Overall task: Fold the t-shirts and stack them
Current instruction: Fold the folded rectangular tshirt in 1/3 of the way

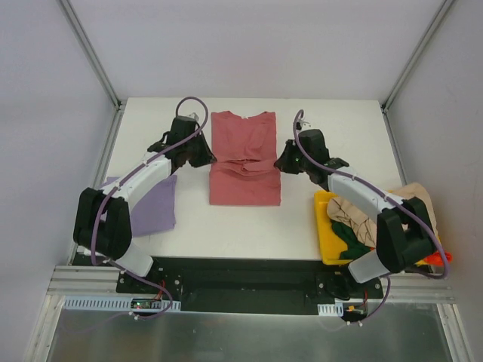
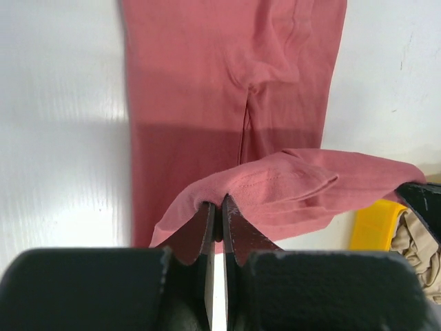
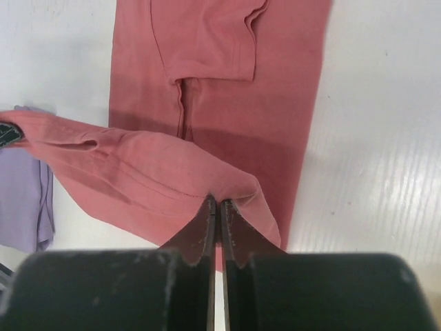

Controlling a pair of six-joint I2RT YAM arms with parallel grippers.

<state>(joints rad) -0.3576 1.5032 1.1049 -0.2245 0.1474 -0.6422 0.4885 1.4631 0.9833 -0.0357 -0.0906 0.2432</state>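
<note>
Pink-red t-shirt (image 1: 243, 143): left gripper (image 2: 216, 205) and right gripper (image 3: 214, 202) pinch opposite edges, holding cloth raised evenly, likely for folding

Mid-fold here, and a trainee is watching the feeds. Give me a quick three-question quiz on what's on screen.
1. True or false: the left tool and the right tool are each shut on the dusty pink-red cotton t-shirt.
2. In the top view, the flat lavender-purple cotton t-shirt lies: A) left of the pink-red one; B) right of it; C) on top of it.
3. What holds the crumpled beige garment?
Key: 1 true; 2 A; 3 the yellow plastic bin.
</note>
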